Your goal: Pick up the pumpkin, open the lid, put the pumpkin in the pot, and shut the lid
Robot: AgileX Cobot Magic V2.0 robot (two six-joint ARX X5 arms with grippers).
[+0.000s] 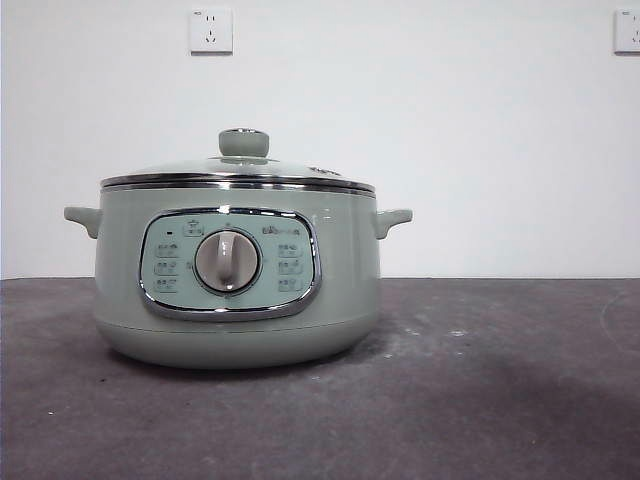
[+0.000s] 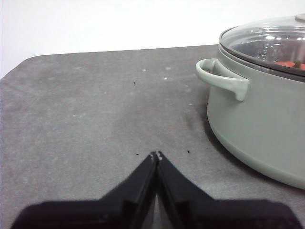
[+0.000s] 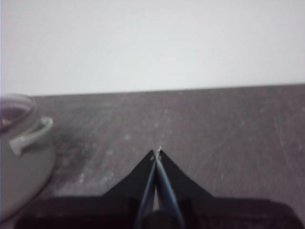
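Observation:
The pale sage-green pot [image 1: 236,275] stands on the dark table at left of centre, its dial panel facing the front view. The glass lid [image 1: 240,168] with its green knob sits shut on the pot's rim. Through the lid in the left wrist view [image 2: 267,43] a bit of the orange-red pumpkin [image 2: 288,63] with its green stem shows inside the pot. My left gripper [image 2: 156,155] is shut and empty, low over the table beside the pot's handle [image 2: 221,78]. My right gripper [image 3: 157,151] is shut and empty, off the pot's other side [image 3: 19,162].
A grey table [image 1: 480,380] runs to a white wall with two sockets [image 1: 211,30]. Neither arm shows in the front view.

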